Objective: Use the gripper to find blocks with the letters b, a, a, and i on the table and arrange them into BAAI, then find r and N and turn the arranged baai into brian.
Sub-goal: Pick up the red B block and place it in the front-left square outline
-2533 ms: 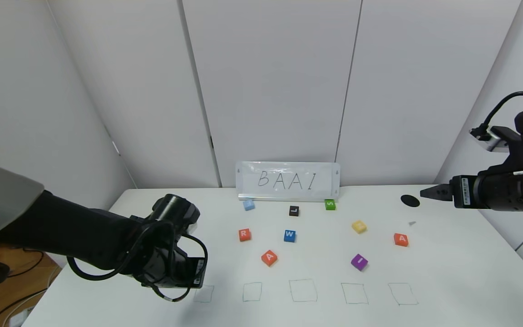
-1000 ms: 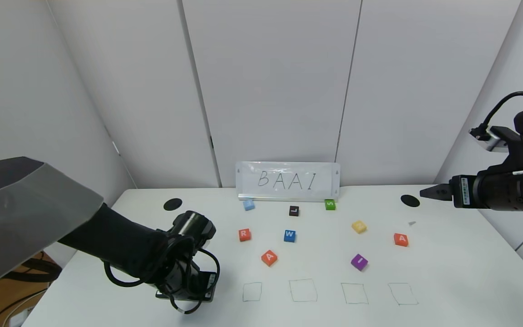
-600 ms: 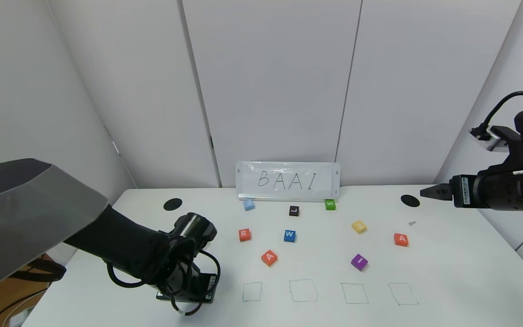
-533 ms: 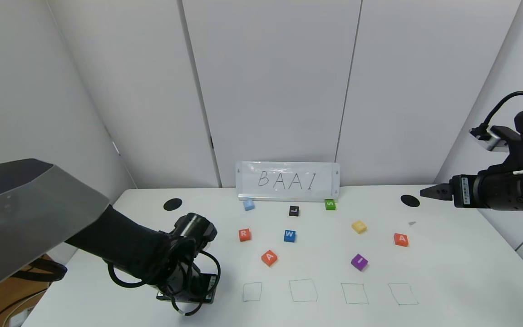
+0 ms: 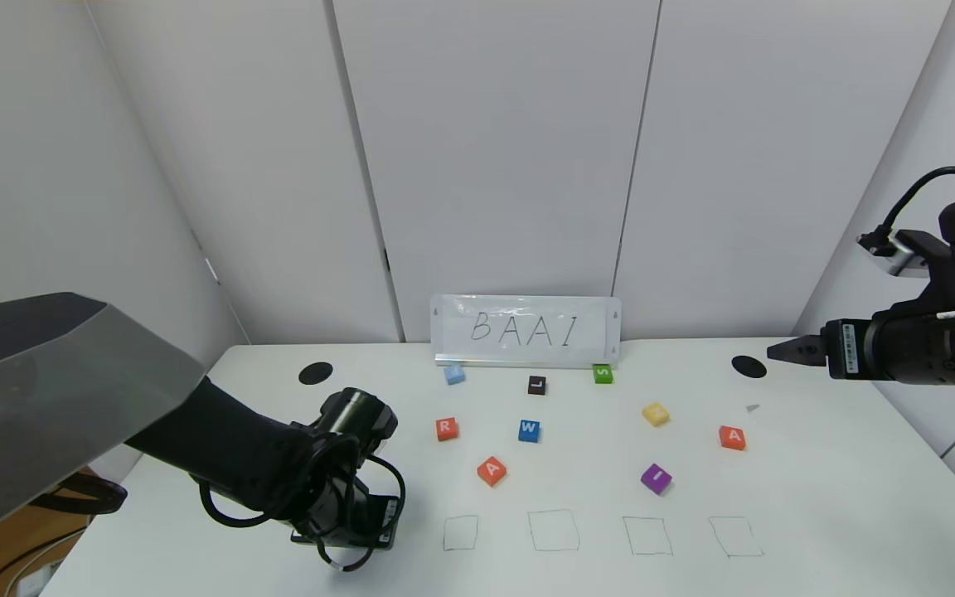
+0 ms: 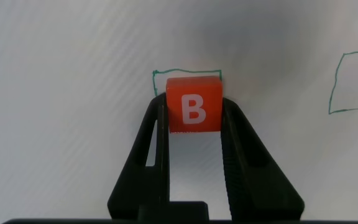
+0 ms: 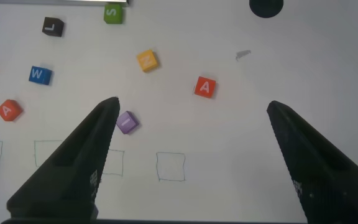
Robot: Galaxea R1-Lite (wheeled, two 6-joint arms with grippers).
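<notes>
Step in hand: placing the B block (image 6: 194, 106) into the first pen-drawn square (image 6: 186, 76), the leftmost of the row, which the head view hides behind the left arm at its lower left.
Left gripper (image 6: 194, 127): fingers clenched on the B block's two sides, letter facing up toward the wrist camera; in the head view it sits low over the table (image 5: 817, 497) at lower left.
B block position: at or just above the table; its far edge overlaps the green outline of the square, and whether it already rests on the surface cannot be told.
Right gripper (image 7: 191, 149): fingers spread wide, grasping nothing, parked high at the right edge of the head view.
Remaining letters: one A block (image 5: 492, 470) lies lower centre, the other A block (image 5: 732, 437) right of centre, the purple I block (image 5: 656, 478) between them nearer the squares, the R block (image 5: 445, 428) left of centre.
Doing it well: I judge the block should be centred inside the outline before release, lowered until it seats flat, then the fingers opened evenly so neither drags it askew.
Orientation: keep the B square to the outline so the word reads straight.
Risk: lifting away before the fingers clear could tip or shift the cube.
Progress: early, as I judge it; the four other squares (image 5: 554, 531) stand unfilled.
</notes>
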